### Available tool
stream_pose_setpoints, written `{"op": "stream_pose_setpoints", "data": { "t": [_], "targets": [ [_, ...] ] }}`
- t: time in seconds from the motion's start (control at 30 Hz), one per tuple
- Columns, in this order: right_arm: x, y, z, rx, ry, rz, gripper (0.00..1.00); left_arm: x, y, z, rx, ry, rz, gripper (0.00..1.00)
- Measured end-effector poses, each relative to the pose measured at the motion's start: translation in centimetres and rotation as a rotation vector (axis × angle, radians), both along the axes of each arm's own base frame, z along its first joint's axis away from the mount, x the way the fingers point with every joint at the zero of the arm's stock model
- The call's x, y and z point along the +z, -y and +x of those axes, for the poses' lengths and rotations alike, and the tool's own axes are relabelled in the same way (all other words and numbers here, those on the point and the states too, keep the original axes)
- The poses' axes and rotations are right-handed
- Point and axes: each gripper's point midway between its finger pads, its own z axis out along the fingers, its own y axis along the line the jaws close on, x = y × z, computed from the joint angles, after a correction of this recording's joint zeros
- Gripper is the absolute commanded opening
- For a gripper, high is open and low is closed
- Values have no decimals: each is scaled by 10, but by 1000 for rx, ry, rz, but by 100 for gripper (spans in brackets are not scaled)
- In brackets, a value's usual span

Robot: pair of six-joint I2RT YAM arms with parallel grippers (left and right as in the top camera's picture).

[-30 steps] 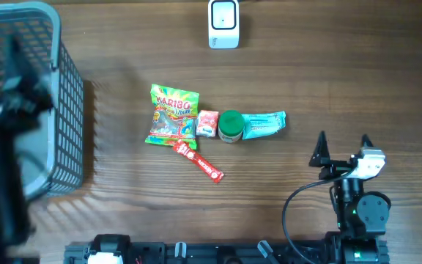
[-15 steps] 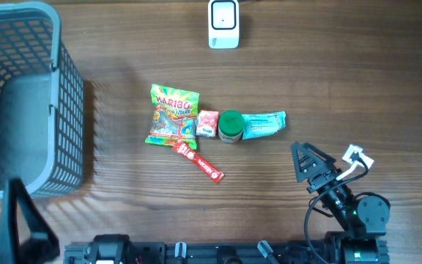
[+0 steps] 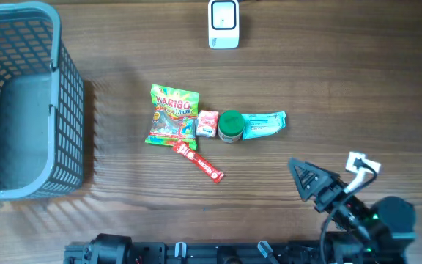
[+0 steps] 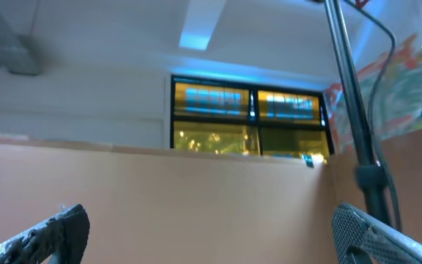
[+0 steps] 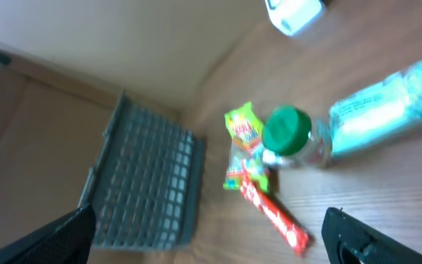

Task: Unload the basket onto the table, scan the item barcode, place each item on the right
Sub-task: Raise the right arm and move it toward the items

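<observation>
Your right pincer (image 5: 207,220) hangs released and empty over the surface (image 3: 328,81), near its right front edge. Your left pincer (image 4: 211,235) is released too, aimed at the ceiling. Mid-surface lie a Haribo bag (image 3: 171,116), small red packet (image 3: 207,123), green-lidded jar (image 3: 231,126), teal pack (image 3: 264,125) and red stick (image 3: 200,161); the white scanner (image 3: 223,23) stands at the far edge

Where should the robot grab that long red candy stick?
Pinch the red stick across its thin width, on its lower-right half, coming straight down from above. It lies flat and slanted on the table, with both long sides free there, while its upper end is right beside the Haribo bag.
</observation>
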Motion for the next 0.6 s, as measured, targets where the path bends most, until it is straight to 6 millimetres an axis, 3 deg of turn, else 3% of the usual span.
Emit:
{"op": "stream_pose_setpoints", "data": {
  "t": [0.07, 0.2, 0.3, 0.5, 0.6],
  "targets": [
    [15, 8, -5, -27, -34, -93, 99, -6, 0, 0, -6, -16, 6, 100],
    [46, 15, 7, -35, -29, -197, 99, -12, 3, 13, 11, -49, 37, 100],
    [64, 20, 20, -42, -43, -252, 100, -2, -2, 15, 64, 7, 44, 100],
    [64, 36, 51, -81, -226, -353, 99, 32, -35, 6, 219, 170, -106, 100],
    [63, 38, 72, -71, -293, -384, 100, 45, -46, 16, 262, 250, -184, 100]
  ]
}}
